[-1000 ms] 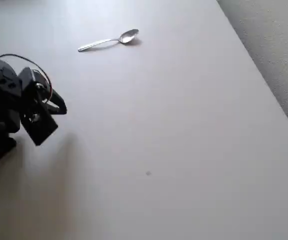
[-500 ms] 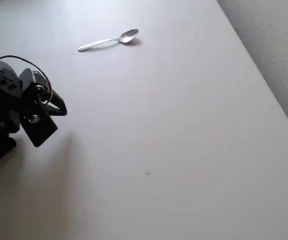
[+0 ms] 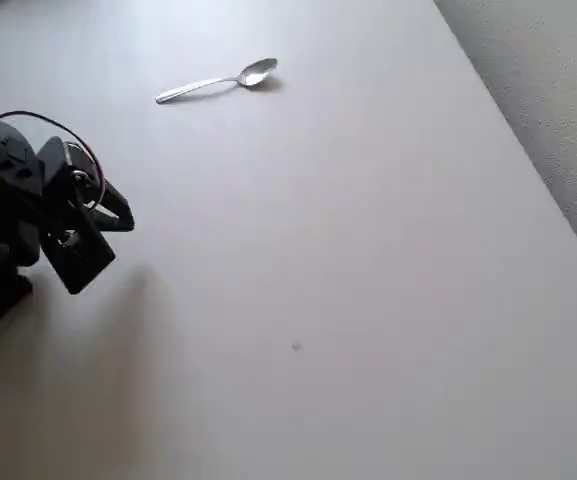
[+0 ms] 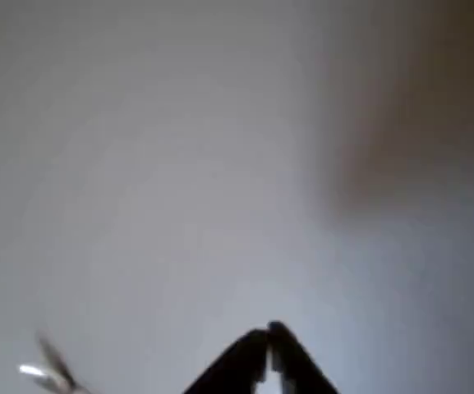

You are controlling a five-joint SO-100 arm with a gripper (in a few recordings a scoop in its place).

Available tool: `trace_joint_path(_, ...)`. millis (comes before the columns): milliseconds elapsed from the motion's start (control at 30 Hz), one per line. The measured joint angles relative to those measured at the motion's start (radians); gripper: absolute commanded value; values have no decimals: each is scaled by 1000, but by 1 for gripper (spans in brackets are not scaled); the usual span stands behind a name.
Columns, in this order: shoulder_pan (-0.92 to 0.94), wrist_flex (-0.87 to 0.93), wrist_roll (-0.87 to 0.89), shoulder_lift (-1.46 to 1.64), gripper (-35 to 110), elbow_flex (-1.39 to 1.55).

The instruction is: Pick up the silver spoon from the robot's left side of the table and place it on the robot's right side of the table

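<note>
A grey carpet floor is showing at two o'clock in the overhead view, beyond the straight slanting edge of the off-white worktop. Soft light is falling unevenly across the matte surface.

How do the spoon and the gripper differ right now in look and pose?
The small shiny silver metal spoon is slim and bright; the black two-finger gripper is dark and bulky. In the overhead view the spoon lies flat near the top, bowl to the right, while the gripper sits at the left edge, well apart from it. The gripper's fingertips meet in the wrist view, holding nothing. Both are over the plain off-white table.
</note>
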Motion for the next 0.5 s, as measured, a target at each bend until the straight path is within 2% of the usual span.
trace_joint_path(133,5,-95,-83,-5,-1,-14)
trace_joint_path(267,-95,-117,-181,-49,-1,-106)
trace_joint_path(333,-198,-120,-183,-207,2,-239)
trace_joint_path(500,-382,-106,-233,-828,14,-681)
